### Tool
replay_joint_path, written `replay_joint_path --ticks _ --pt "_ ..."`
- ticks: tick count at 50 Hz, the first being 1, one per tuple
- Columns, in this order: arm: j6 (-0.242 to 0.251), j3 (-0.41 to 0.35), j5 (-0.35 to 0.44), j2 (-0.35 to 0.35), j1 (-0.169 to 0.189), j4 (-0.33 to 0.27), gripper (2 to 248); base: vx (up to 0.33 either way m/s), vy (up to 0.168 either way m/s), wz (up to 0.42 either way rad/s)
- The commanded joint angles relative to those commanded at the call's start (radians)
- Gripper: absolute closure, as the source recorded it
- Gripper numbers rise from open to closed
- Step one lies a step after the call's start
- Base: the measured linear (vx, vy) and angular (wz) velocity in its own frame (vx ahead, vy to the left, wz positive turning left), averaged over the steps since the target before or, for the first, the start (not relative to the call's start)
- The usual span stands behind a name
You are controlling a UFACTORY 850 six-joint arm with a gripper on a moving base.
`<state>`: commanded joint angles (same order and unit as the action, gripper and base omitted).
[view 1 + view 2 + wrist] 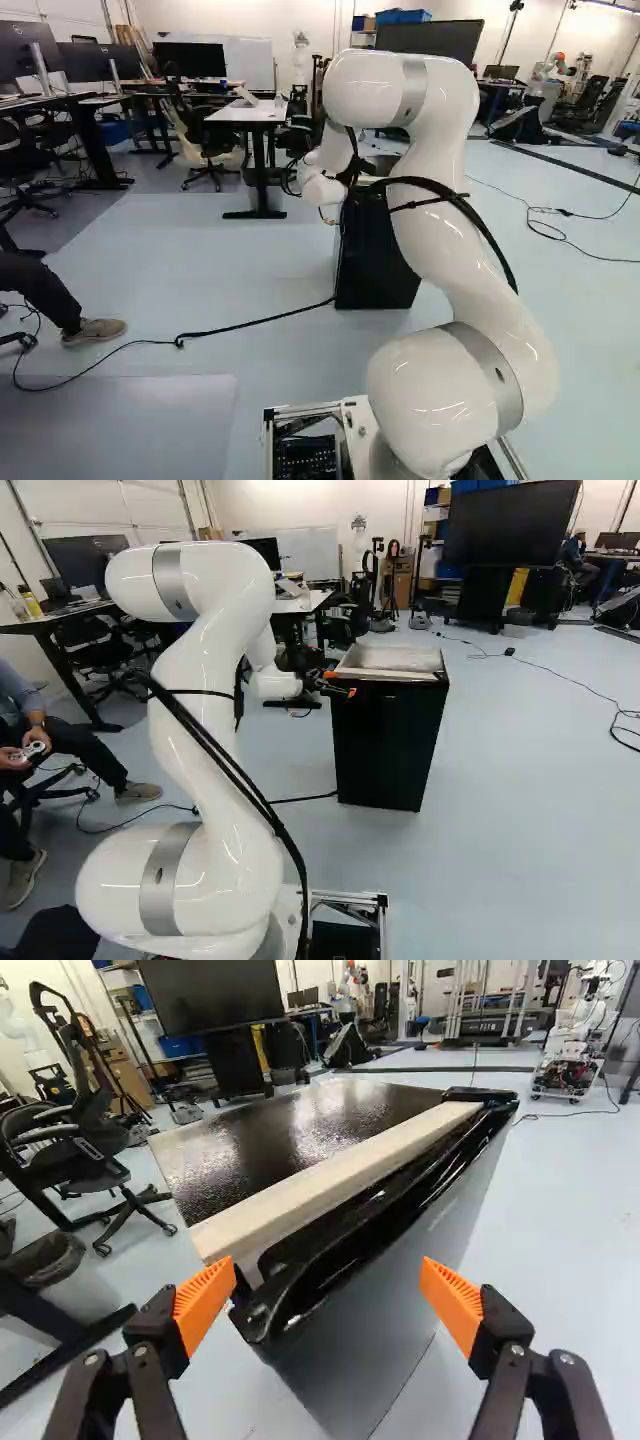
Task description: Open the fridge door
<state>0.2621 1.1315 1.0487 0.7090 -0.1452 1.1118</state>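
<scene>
In the right base view my gripper point(340, 683) is at the near upper corner of the small black fridge point(388, 742), which also shows behind my arm in the left base view. In the wrist view the gripper point(328, 1295) stands open, its two orange pads wide apart. The door's grey front point(385, 1325) and glossy black top rim point(375, 1235) reach in between them at one corner. One pad point(205, 1305) is close beside that corner; contact cannot be told. The door lies along the fridge's pale front edge point(335, 1185), with a dark groove between.
A black cable point(250, 323) runs over the floor to the fridge's foot. Behind the fridge stand a white table point(245, 113) and an office chair point(75, 1150). Another robot point(572, 1055) stands far off in the wrist view.
</scene>
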Motion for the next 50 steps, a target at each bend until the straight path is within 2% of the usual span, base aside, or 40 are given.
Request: replay_joint_path --ticks 13,31,50 --pt "0.000 -0.001 -0.008 -0.001 0.000 0.029 3 0.000 0.000 0.000" --pt "0.000 -0.013 -0.016 -0.008 -0.001 0.123 3 0.000 0.000 0.000" --pt "0.000 -0.077 -0.009 -0.049 0.001 0.220 3 0.000 0.000 0.000"
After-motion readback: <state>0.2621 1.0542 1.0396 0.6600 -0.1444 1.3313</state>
